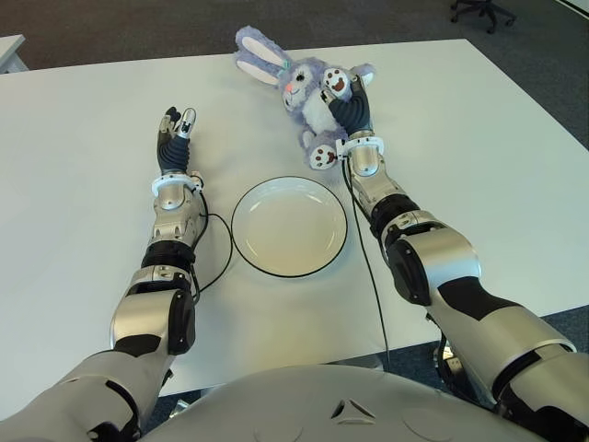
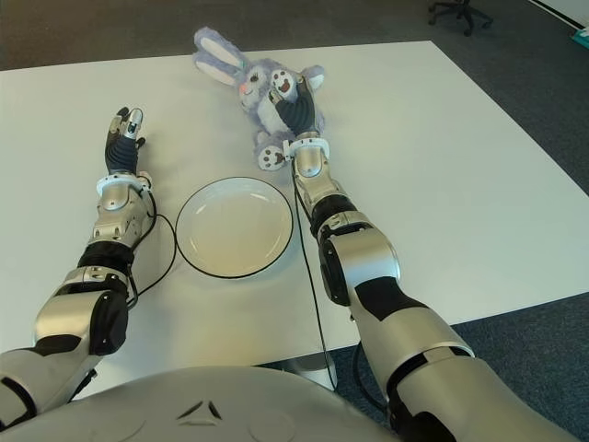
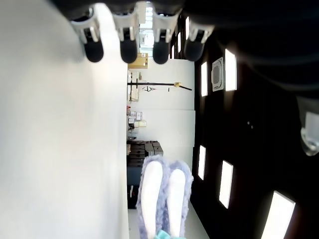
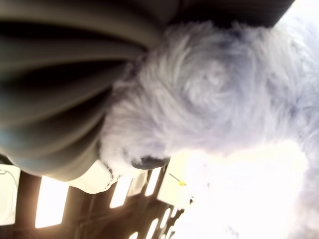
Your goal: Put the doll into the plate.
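A purple and white bunny doll [image 1: 304,87] lies on its back at the far middle of the white table [image 1: 83,184], ears pointing far left. My right hand [image 1: 350,103] is closed around one of its paws with the dark fingers curled into the fur. In the right wrist view the fur [image 4: 214,89] presses against the fingers. A white plate [image 1: 288,226] with a dark rim sits empty, nearer to me than the doll. My left hand [image 1: 177,127] shows left of the plate, fingers [image 3: 127,47] straight and holding nothing. The doll's ears [image 3: 162,199] show beyond them.
A black cable [image 1: 218,244] loops on the table between my left forearm and the plate. Another cable [image 1: 370,276] runs along my right forearm. An office chair [image 1: 483,11] stands on the dark carpet past the table's far right corner.
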You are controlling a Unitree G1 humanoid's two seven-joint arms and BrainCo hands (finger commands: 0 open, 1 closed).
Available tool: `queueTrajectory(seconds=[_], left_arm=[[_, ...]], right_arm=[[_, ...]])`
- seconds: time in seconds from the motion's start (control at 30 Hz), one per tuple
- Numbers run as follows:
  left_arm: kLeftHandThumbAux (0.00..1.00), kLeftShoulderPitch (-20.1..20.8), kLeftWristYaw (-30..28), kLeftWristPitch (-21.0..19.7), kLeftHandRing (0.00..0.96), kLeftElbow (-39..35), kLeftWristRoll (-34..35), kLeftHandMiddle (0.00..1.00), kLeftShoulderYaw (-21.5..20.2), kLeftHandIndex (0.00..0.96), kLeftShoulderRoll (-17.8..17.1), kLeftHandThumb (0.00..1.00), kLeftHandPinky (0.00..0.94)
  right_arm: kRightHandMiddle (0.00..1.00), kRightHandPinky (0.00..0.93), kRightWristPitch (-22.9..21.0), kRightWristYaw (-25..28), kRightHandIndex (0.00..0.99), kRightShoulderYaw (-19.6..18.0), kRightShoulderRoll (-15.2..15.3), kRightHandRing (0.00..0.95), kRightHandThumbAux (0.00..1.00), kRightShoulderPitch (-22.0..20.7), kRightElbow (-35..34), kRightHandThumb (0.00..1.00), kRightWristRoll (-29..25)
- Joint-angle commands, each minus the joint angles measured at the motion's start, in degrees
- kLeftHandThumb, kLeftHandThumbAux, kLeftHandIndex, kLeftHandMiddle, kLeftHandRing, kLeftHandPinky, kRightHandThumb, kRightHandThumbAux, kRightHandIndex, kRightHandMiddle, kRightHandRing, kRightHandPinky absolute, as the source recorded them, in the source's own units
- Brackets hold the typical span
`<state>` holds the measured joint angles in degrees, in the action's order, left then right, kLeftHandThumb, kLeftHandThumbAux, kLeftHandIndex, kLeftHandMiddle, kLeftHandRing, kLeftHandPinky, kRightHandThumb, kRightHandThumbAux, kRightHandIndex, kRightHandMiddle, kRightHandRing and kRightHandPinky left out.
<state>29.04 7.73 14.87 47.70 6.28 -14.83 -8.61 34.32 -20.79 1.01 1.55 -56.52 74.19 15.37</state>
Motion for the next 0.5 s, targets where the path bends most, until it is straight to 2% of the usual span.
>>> queueTrajectory(seconds=[0.03, 0.5], left_arm=[[0.389, -5.4, -0.4, -3.6, 0.056, 3.1, 0.5, 0.071, 0.1, 0.0, 1.8, 0.0, 0.019], [0.382, -5.6, -0.7, -3.7, 0.041, 3.1, 0.3, 0.059, 0.3, 0.0, 1.7, 0.0, 0.005]], right_arm=[[0.843, 0.837, -1.1, -1.3, 0.443, -0.3, -0.2, 0.858, 0.709, 0.9, 0.7, 0.709, -0.4], [0.816, 0.856, 0.6, -6.9, 0.443, 0.0, 0.2, 0.844, 0.7, 0.5, 0.5, 0.728, 0.5]])
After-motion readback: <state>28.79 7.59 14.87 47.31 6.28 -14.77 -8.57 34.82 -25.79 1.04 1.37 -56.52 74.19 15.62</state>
